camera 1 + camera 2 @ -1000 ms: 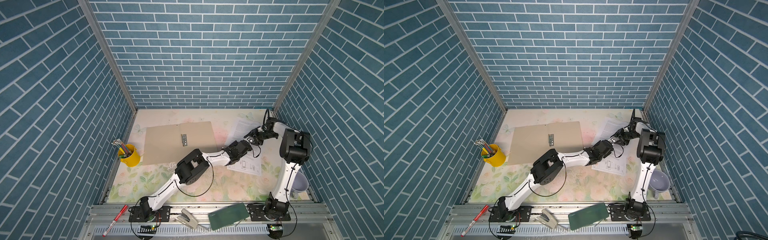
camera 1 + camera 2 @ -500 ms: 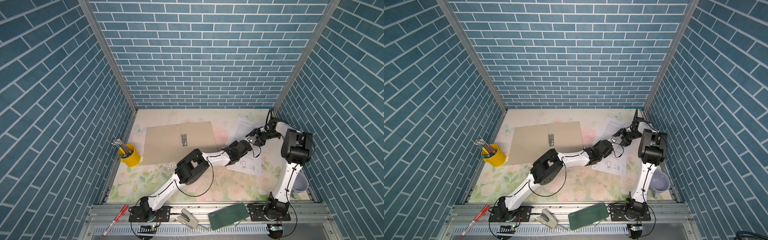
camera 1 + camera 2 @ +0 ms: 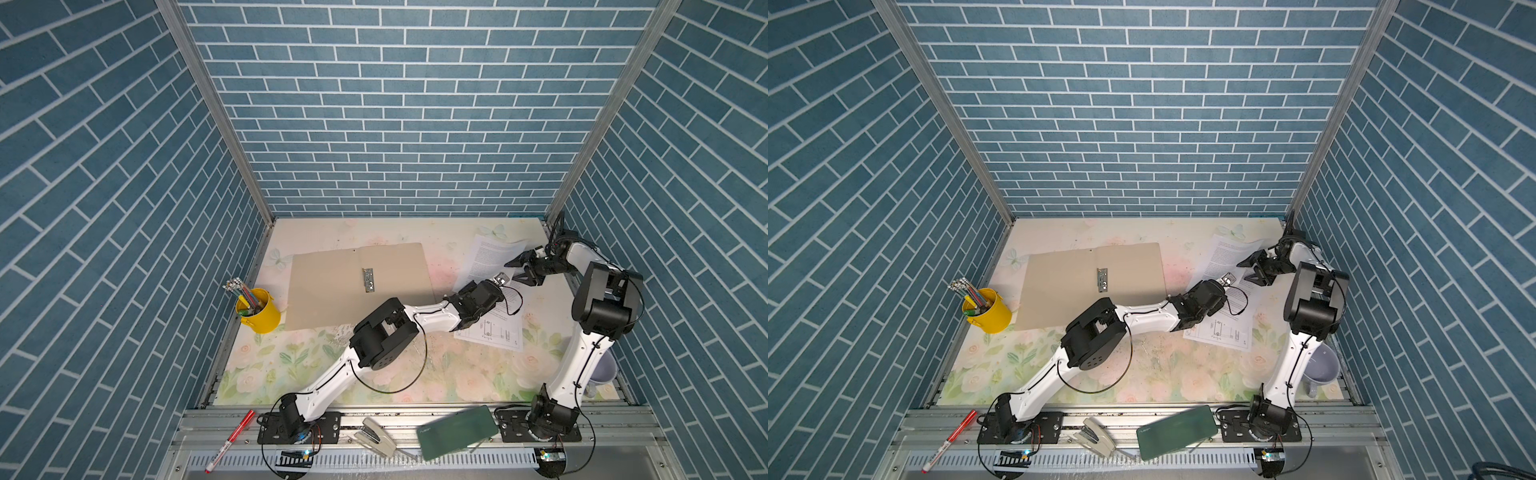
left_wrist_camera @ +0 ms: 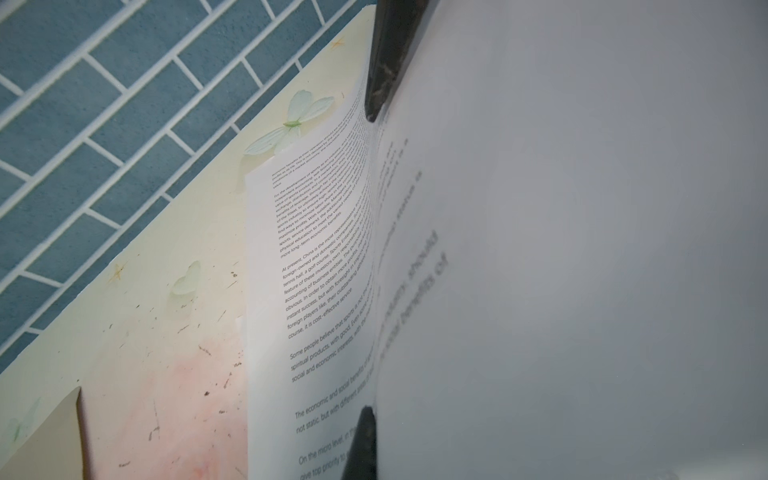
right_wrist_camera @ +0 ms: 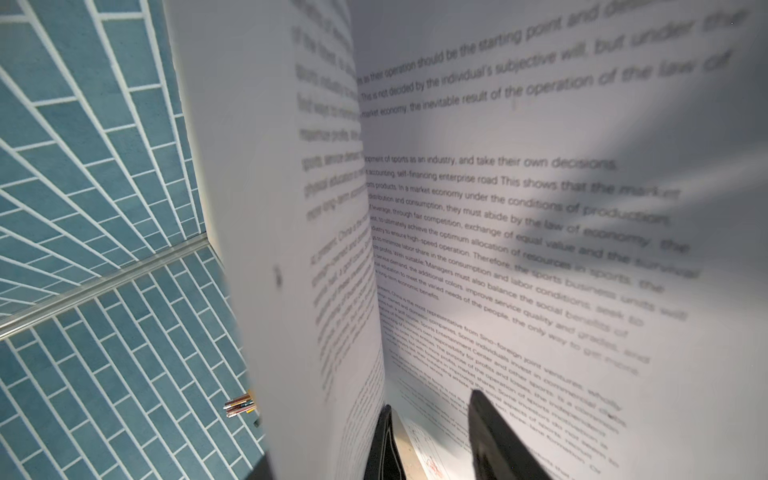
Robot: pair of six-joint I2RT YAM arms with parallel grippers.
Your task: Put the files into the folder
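Three files (image 3: 486, 253) lie right of the open folder (image 3: 332, 291); left gripper (image 3: 501, 277) pinches one text sheet (image 5: 270, 208), raised off the rest; right gripper (image 3: 512, 272) stands half-open beside it.

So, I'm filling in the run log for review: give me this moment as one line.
left gripper: shut on text sheet, edge raised | right gripper: open beside it | folder: open flat, no sheets in it

Folder (image 3: 332, 291) left of files (image 3: 488, 255)

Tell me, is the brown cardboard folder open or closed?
Open. The tan cardboard folder lies spread flat, its metal clip showing at the middle fold.
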